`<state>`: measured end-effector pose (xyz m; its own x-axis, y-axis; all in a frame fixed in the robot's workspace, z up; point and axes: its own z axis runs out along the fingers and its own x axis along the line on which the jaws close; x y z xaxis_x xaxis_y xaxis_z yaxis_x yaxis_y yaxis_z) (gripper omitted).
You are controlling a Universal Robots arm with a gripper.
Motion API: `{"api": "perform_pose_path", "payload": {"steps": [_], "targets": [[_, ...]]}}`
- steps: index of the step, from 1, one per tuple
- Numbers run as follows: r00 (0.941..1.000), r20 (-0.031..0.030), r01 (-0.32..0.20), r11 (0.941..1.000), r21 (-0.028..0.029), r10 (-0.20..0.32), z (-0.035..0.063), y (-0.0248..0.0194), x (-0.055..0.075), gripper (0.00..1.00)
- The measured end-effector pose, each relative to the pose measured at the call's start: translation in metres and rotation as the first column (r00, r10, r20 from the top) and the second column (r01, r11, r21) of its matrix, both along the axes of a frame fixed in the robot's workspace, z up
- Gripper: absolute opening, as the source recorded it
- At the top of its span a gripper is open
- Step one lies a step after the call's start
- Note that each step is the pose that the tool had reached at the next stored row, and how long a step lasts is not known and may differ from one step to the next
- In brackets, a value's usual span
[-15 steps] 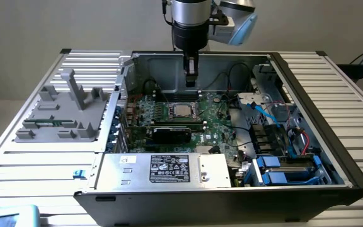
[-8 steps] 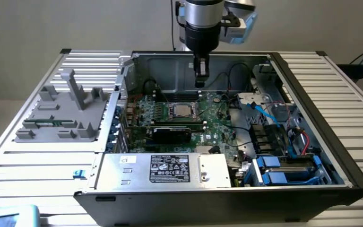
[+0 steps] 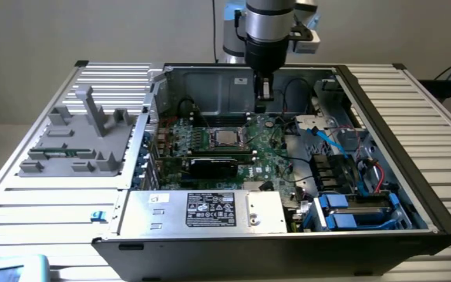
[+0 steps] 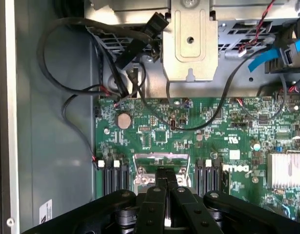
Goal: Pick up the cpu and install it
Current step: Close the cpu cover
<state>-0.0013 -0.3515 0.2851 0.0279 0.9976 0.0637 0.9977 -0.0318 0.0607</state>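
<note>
Claw (image 3: 262,104) is clenched, fingers pressed together, nothing visible between them. Cpu (image 3: 227,137) lies flat in the socket (image 4: 145,168) on the board (image 4: 154,131), below the claw and slightly toward the exterior view's left. In the wrist view the fingers (image 4: 154,204) cover most of the socket, and the cpu is hard to make out there. The open case (image 3: 202,88) sits on a slatted metal table (image 3: 421,117), with a plain wall behind.

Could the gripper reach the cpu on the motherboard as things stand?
Probably yes: the cpu lies uncovered in the open case, and the gripper, shut, hangs above the board near it.
</note>
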Motion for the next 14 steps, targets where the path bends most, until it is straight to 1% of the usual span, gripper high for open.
{"api": "perform_pose_path", "payload": {"steps": [8, 11, 14], "targets": [[1.0, 0.0, 0.001, 1.0, -0.0001, -0.001, -0.014, 0.0, 0.027, 0.11], [1.0, 0.0, 0.003, 1.0, 0.0, -0.003, -0.0195, 0.0, 0.034, 0.11], [1.0, 0.0, 0.006, 1.0, 0.0001, -0.006, -0.0249, 0.0, 0.039, 0.11]]}}
